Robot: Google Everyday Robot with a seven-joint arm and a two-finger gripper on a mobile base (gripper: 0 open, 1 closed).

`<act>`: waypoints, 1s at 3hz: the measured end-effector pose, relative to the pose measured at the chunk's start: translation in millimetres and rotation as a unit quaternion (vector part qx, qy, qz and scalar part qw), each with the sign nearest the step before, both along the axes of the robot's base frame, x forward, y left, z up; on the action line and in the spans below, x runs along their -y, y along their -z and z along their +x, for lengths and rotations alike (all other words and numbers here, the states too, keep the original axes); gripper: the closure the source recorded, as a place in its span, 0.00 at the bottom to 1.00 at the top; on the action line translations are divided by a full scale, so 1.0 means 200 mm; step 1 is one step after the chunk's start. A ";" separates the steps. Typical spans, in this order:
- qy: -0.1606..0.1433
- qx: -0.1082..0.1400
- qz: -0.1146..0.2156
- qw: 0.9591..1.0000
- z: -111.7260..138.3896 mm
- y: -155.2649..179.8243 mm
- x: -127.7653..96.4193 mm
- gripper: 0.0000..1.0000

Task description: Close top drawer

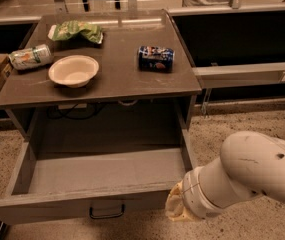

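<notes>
Wide grey wooden top drawer (57, 208) stands open. Gripper (175, 210) at front panel's right end; its open/closed state cannot be told.

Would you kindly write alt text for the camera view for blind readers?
The top drawer stands wide open, with the gripper at the right end of its front panel. On the tabletop lie a bowl, a blue can, a pale can and a green bag.
</notes>
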State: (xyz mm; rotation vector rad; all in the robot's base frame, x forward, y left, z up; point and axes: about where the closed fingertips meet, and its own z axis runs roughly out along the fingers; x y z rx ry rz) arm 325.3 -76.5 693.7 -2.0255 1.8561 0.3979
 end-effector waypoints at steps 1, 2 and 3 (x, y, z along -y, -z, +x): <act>0.047 0.001 -0.020 0.999 0.09 0.18 0.00 1.00; 0.091 -0.003 -0.039 0.995 0.16 0.35 0.00 1.00; 0.122 -0.007 -0.054 0.991 0.20 0.47 -0.01 1.00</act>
